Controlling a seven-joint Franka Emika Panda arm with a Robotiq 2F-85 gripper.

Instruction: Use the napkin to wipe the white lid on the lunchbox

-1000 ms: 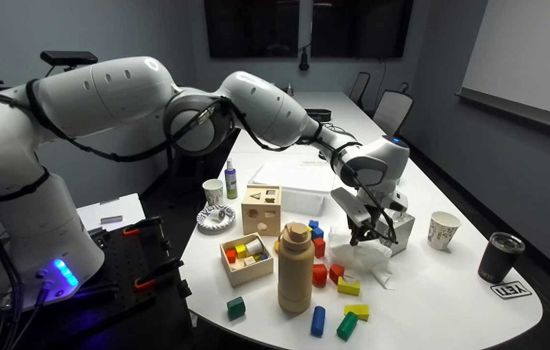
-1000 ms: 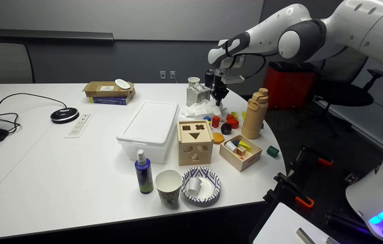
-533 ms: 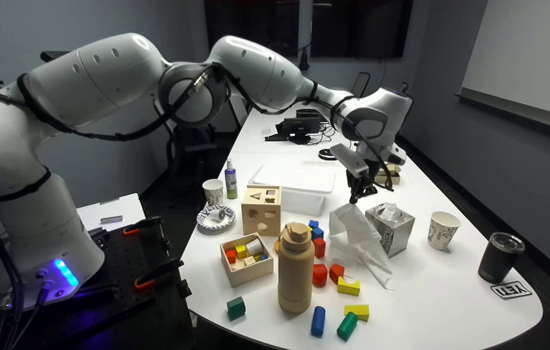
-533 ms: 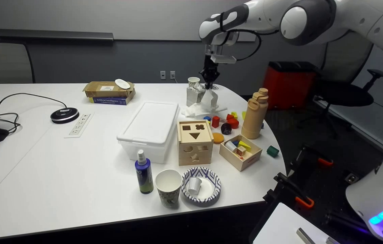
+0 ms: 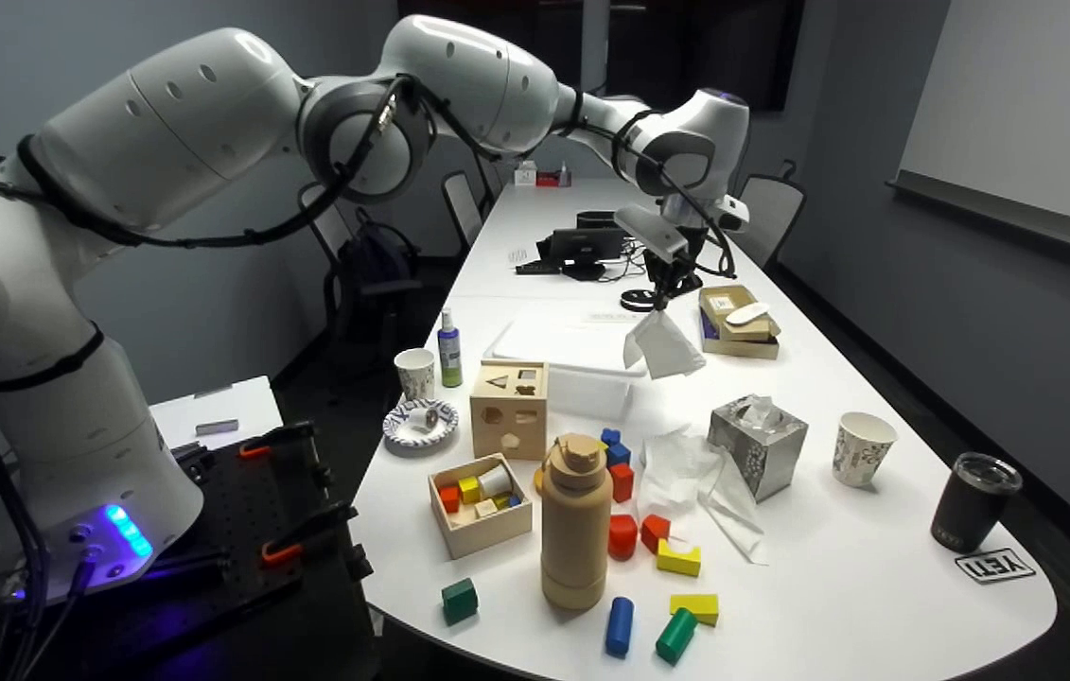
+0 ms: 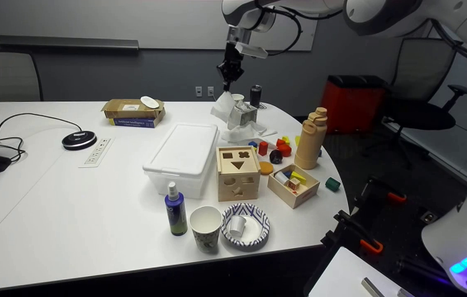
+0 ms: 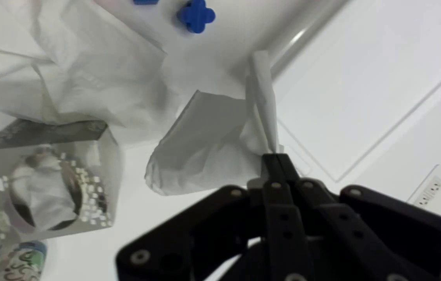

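White and creased, one napkin (image 7: 208,152) hangs pinched in one closed hand (image 7: 276,157) near one lunchbox (image 6: 193,185) with one lid (image 6: 183,148).

Meeting room — long table (image 5: 866,577), whiteboard (image 5: 1036,123), chairs (image 6: 4,78)

1 napkin (image 5: 665,346) in the claw (image 7: 276,157); lower than it, 1 lid (image 6: 184,147), 1 lunchbox (image 6: 194,185), 1 tissue box (image 5: 777,463), 2 patterned cups (image 5: 861,452) (image 5: 415,376).
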